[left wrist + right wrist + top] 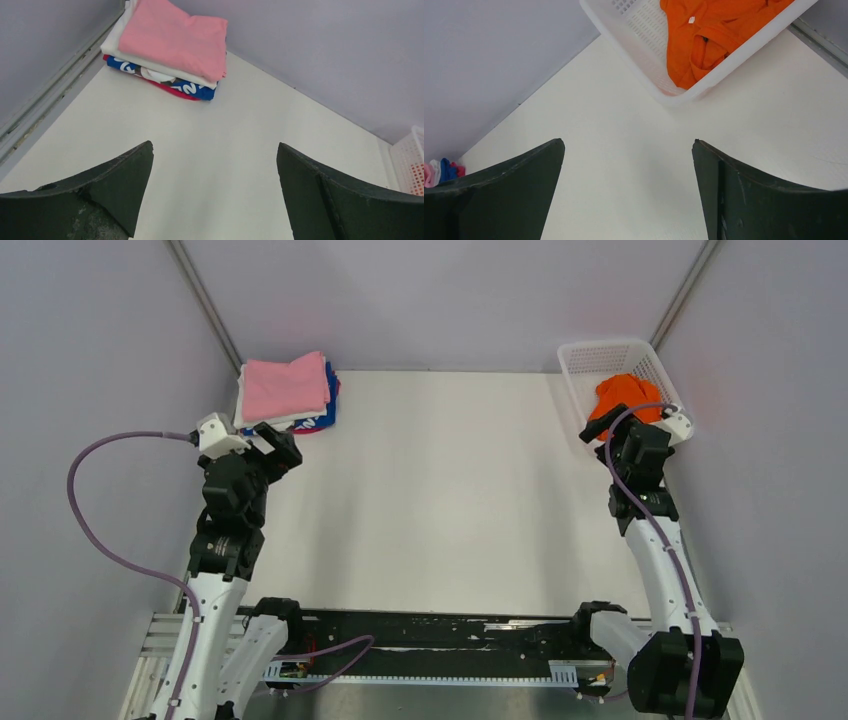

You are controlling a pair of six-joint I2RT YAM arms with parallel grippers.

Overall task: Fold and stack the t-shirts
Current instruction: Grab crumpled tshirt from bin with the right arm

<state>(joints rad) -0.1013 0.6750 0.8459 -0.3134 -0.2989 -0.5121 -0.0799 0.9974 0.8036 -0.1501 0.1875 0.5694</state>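
A: Which arm is nearer to the orange t-shirt (622, 397)?

B: The right one. In the top view the right gripper (628, 436) hangs just at the near end of the white basket (598, 352), and the shirt lies in that basket at about 12 o'clock from it. In the right wrist view the shirt is up at 1 o'clock from the jaws.

A: And the jaws?

B: Both fingers stand wide apart with nothing between them, only the bare table (440, 490) below. The left gripper (276, 444) is spread wide and empty too.

A: Where does the left one point?

B: At the folded stack (288, 388), pink on top, then white, then blue with print. It sits at 11 o'clock from the left jaws, in the far left corner and well apart from the basket.

A: Does the orange shirt have a long axis for the grasp?

B: It is crumpled. The heap seems to follow the length of the basket, but I cannot tell this surely. A small white label shows near the collar opening.

A: So the move belongs to the right arm?

B: I judge so: forward toward 12 o'clock and down over the basket wall.
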